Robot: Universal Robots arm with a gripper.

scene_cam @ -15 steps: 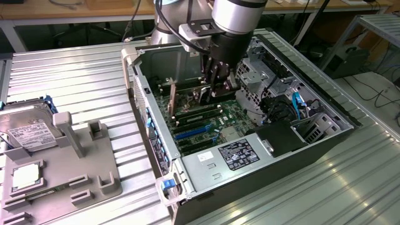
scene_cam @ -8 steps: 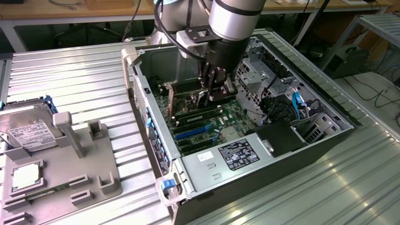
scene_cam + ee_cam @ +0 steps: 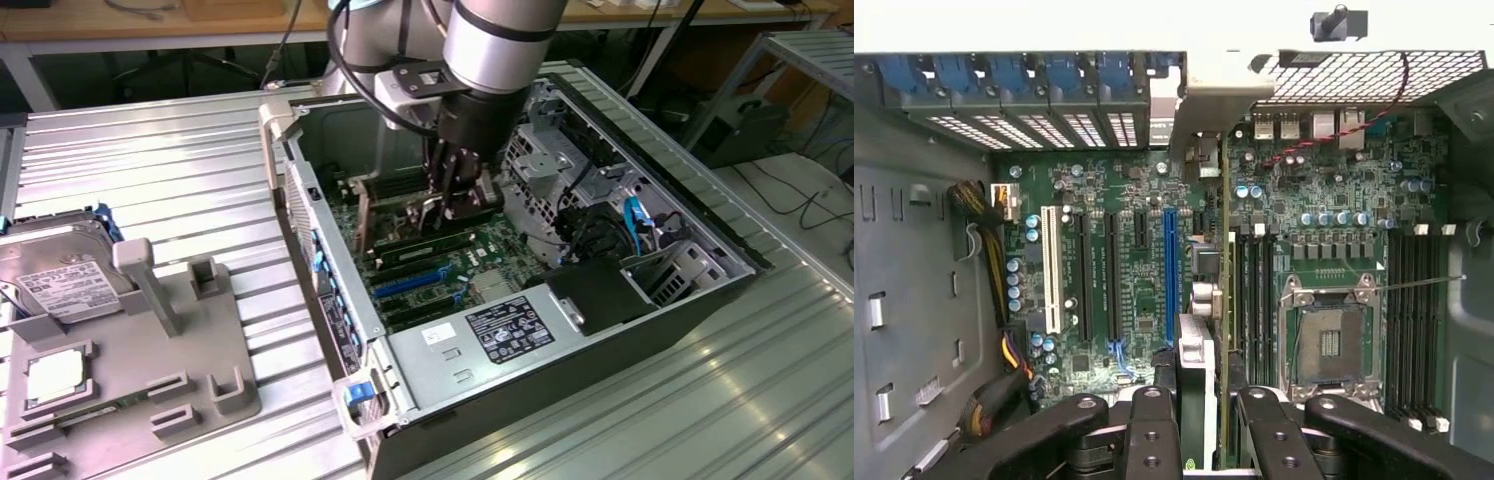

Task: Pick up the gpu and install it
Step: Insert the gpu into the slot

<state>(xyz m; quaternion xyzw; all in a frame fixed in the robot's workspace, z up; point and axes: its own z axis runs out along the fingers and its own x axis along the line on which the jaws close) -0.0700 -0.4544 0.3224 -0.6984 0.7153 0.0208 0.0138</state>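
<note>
my gripper pinching the gpu edge-on between the fingers, card upright inside the case, over mid motherboard, between blue slot and memory slots, bracket end toward the case's rear edge

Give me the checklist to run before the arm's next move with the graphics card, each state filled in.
1. Graphics card gripped: ok, the gripper is shut on it, edge-on.
2. Card inside the computer case: ok, over the motherboard.
3. Blue slot empty: ok.
4. Card lined up with that slot: cannot tell.
5. Card pressed home in a slot: no.
6. Yellow and black cables apart from the card: ok.
</note>
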